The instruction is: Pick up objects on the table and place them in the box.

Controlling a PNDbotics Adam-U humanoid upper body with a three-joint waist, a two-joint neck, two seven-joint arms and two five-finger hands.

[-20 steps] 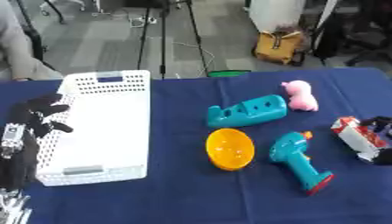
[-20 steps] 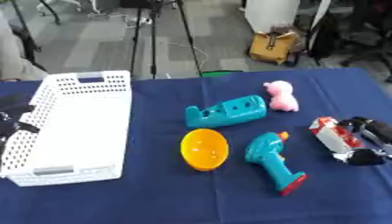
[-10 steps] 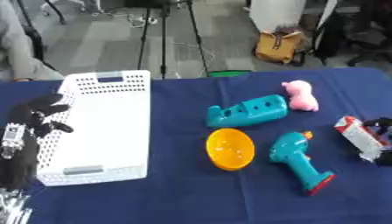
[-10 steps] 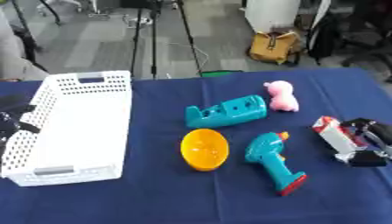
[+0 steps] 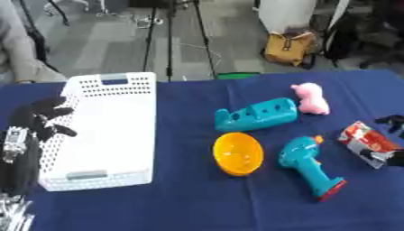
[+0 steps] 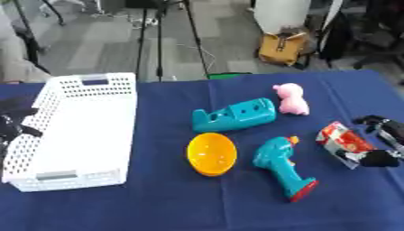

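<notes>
1. Where the right hand (image 6: 377, 144) works at the table's right edge, its fingers are open around a red and white carton (image 6: 341, 139), with one fingertip above the carton's far end and the thumb below its near end. The carton lies on the blue tablecloth (image 6: 158, 207), not yet gripped.
2. Just left of the carton lies a teal toy drill (image 6: 282, 167), its red base pointing toward the near edge. An orange bowl (image 6: 211, 154) sits beside the drill on the left.
3. Behind these lie a teal block with holes (image 6: 234, 116) and a pink plush toy (image 6: 290, 98), close together.
4. At the table's left side stands the white perforated box (image 6: 75, 131); nothing is visible inside it.
5. Beside the box's left wall the left hand (image 5: 43, 119) hangs idle, fingers spread apart and holding nothing.
6. Judgement: the task is at its start, with all five objects outside the box.
7. Hazard: the carton is not yet held; it may rotate or slip during the lift.
8. Hazard: the box is well apart from the carton, across the table. A low carry would pass over the drill and bowl and could knock them.
9. Hazard: a release short of the box's right wall would drop the carton onto the rim or the cloth.
</notes>
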